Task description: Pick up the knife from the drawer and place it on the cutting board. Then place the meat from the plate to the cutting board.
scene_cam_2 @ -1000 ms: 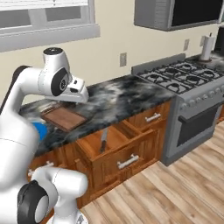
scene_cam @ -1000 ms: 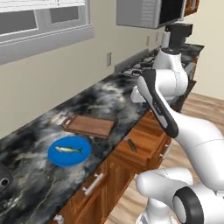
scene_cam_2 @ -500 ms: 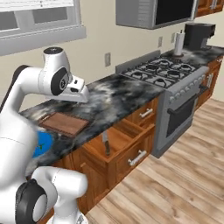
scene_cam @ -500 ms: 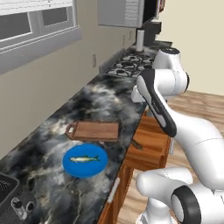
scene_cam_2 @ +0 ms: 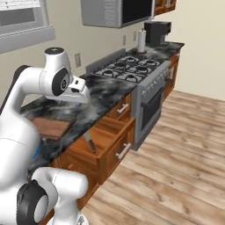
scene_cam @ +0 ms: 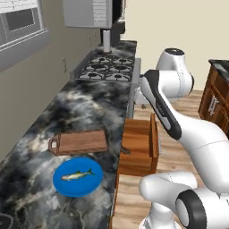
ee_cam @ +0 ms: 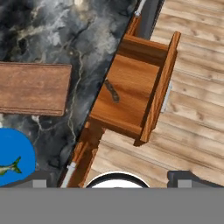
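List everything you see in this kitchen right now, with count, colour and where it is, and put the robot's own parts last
knife: one, grey blade, dark handle, lying in the open drawer
drawer: one, reddish-brown wood, pulled out below the counter
cutting board: one, brown wood, bare, on the counter beside the plate
plate: one, bright blue, on the counter
meat: one, yellowish fish shape, on the plate
counter: one, dark marbled stone
stove: one, grey with black burners, at the counter's far end
arm: one, white with dark joints, raised above the drawer
gripper: one, open, holding nothing, above the drawer
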Motion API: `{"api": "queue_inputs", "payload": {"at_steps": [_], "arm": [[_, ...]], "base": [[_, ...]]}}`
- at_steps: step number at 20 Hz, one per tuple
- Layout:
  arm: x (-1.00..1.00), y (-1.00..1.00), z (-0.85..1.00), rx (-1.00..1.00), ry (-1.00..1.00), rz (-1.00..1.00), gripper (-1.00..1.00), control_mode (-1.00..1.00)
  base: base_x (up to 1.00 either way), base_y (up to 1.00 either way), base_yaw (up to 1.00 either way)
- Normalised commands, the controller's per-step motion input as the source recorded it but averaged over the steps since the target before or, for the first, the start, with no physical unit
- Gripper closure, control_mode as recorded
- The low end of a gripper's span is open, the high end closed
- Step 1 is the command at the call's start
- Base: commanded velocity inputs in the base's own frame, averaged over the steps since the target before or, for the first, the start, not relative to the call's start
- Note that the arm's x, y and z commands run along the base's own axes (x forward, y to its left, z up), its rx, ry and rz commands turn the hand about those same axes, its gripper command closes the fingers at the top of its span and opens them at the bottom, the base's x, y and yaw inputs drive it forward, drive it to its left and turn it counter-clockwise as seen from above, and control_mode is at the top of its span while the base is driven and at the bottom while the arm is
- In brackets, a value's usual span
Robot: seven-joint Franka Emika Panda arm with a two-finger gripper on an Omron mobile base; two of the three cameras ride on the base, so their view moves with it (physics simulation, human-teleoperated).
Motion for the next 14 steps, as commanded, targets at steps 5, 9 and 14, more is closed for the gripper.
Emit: {"api": "queue_inputs", "payload": {"at_steps": [5, 9, 14], "arm": [[0.0, 0.0, 0.0, 0.0, 0.0, 0.0, -1.0, 1.0], [0.0, 0.0, 0.0, 0.0, 0.0, 0.0, -1.0, 1.0], [0.0, 0.0, 0.0, 0.0, 0.0, 0.0, -1.0, 1.0]], "base": [[0.55, 0.97, -0.43], [0.86, 0.62, -0.33], [0.88, 0.53, -0.26]]}}
